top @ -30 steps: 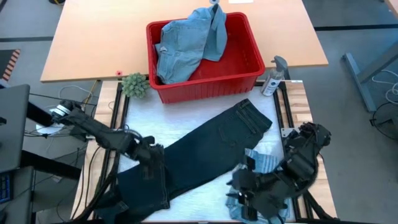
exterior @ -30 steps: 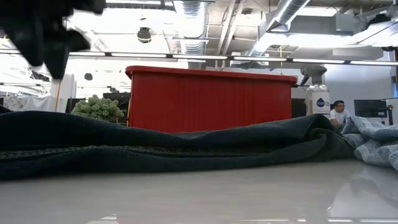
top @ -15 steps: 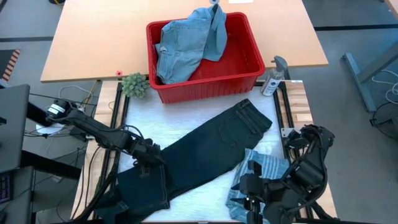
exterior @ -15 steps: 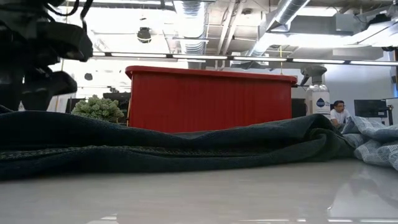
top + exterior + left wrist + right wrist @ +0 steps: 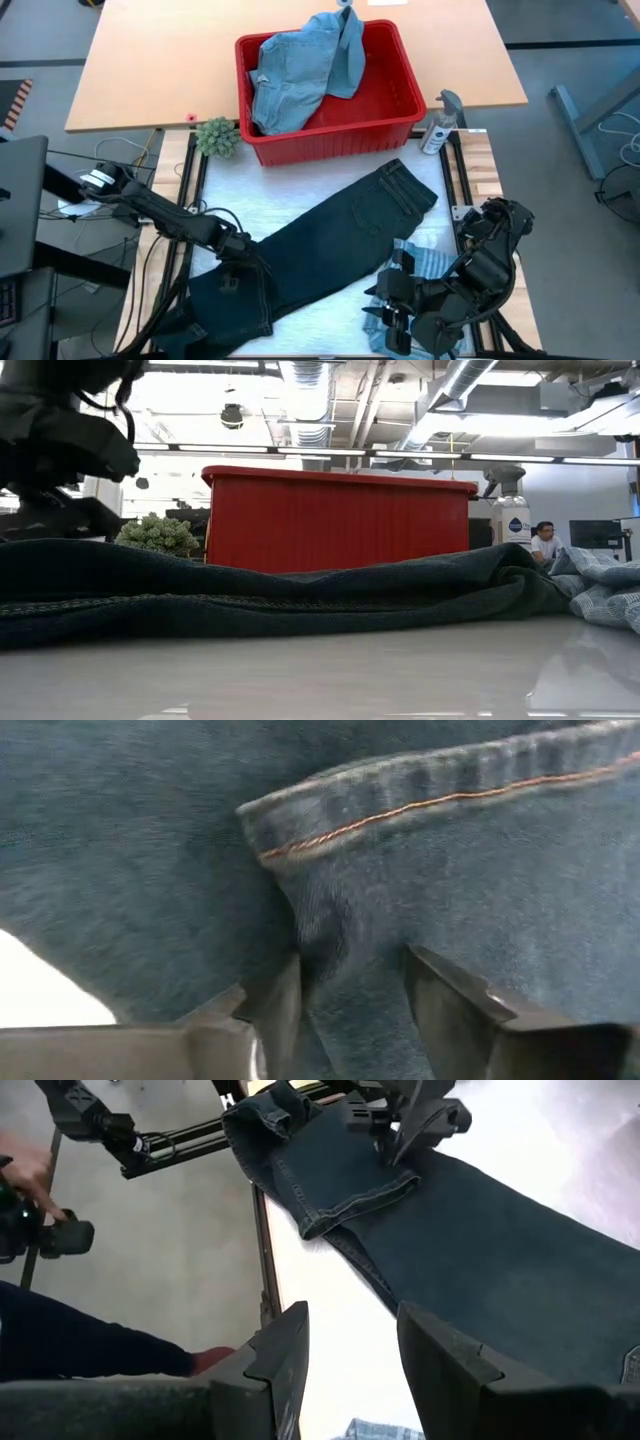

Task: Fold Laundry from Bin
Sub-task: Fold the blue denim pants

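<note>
Across the worktop's middle you have the dark trousers (image 5: pixel 320 250) laid out and partly folded, your left end effector (image 5: pixel 350 1000) closing on their hem fabric, your right end effector (image 5: pixel 350 1350) released near the striped shirt (image 5: pixel 420 262), and denim pieces (image 5: pixel 300 70) waiting in the red bin (image 5: pixel 400 125).

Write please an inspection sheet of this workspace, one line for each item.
Surface: white mat on the table.
Job's things: dark trousers spread diagonally; light denim pieces in the red bin; striped shirt under the right arm.
Clutter: small plant, spray bottle.
Grippers: left gripper pressed into trouser fabric; right gripper open, empty, above the mat.
Cables: bundle at the table's left edge.
Surroundings: seated person far behind.
</note>
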